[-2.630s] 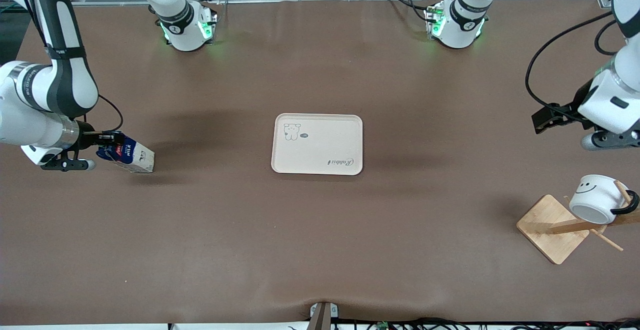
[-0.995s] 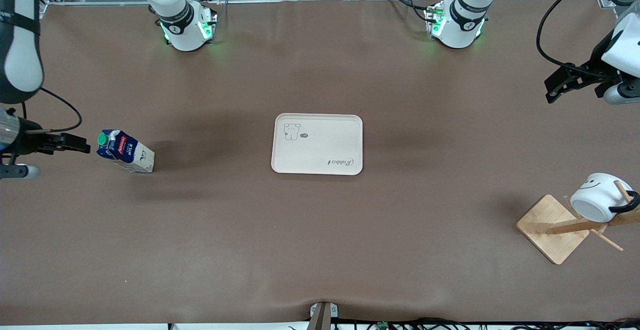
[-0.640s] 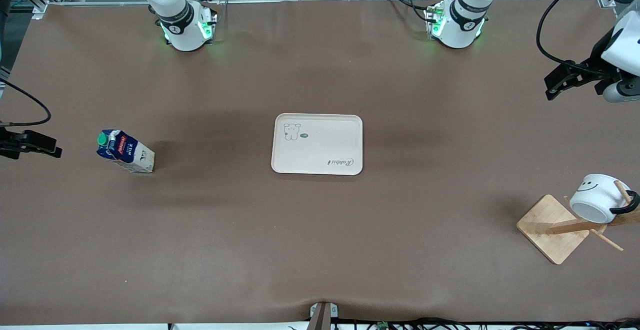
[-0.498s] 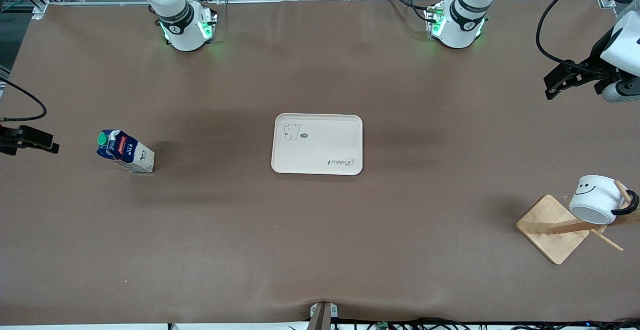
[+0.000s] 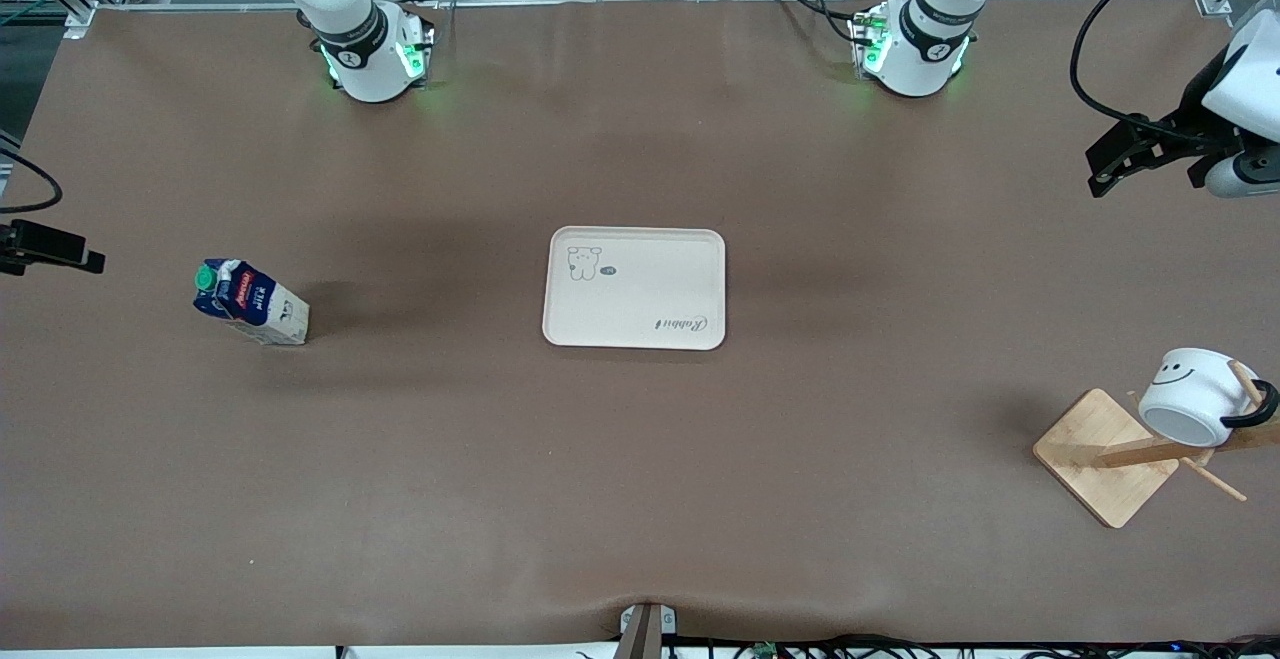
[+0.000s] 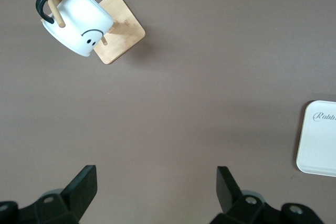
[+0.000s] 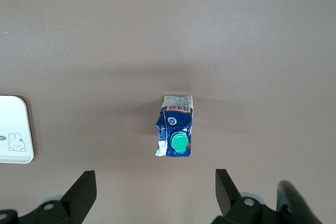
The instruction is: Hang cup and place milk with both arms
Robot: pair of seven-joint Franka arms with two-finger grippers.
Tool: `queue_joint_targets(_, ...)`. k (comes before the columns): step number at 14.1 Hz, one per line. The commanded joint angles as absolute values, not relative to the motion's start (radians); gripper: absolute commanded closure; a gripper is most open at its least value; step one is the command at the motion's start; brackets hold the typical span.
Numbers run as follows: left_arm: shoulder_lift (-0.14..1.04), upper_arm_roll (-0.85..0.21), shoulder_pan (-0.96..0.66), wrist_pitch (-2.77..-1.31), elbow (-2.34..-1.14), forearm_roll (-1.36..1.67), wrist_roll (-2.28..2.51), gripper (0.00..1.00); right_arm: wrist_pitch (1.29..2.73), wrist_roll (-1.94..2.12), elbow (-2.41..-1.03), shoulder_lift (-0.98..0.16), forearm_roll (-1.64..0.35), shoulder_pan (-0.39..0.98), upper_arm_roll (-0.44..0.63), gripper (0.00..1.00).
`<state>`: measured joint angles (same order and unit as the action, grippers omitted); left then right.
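Both tools, left [image 6: 155, 192] and right [image 7: 155, 192], gape empty; tray [image 5: 634, 288] reads "Rabbit"; milk [image 5: 249, 303] stands alone.

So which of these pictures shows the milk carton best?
The right wrist view: it looks straight down on the milk, near the middle of the picture, with its green cap and label plain. The front view shows it small and from the side, standing toward the right arm's end of the table. The left wrist view misses it.

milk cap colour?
Green; the milk cap shows best in the right wrist view.
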<state>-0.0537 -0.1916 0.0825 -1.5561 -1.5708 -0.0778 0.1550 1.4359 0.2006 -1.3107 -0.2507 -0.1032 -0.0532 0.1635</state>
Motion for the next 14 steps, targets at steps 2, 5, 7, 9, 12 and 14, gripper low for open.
queue_joint_targets(2, -0.026, -0.204, 0.075, -1.536, -1.54, -0.064, 0.141, 0.0, 1.411, 0.199, -1.385, -0.137, -0.036, -0.025, 0.155, 0.0)
queue_joint_targets(5, -0.026, -0.206, 0.077, -1.536, -1.54, -0.063, 0.138, 0.0, 1.431, 0.198, -1.477, -0.048, 0.023, -0.005, 0.153, 0.0)
queue_joint_targets(7, -0.025, -0.204, 0.078, -1.536, -1.54, -0.035, 0.138, 0.0, 1.501, 0.199, -1.592, 0.035, 0.023, -0.011, 0.156, 0.0)
queue_joint_targets(9, -0.02, -0.204, 0.086, -1.534, -1.542, -0.034, 0.138, 0.0, 1.502, 0.202, -1.658, 0.093, 0.025, 0.001, 0.147, 0.0)
queue_joint_targets(12, -0.032, -0.196, 0.091, -1.525, -1.545, -0.032, 0.121, 0.0, 1.428, 0.202, -1.635, 0.087, 0.028, 0.044, 0.132, 0.0)
queue_joint_targets(14, -0.038, -0.192, 0.092, -1.516, -1.552, -0.032, 0.086, 0.0, 1.433, 0.196, -1.609, 0.086, 0.017, 0.019, 0.15, 0.0)
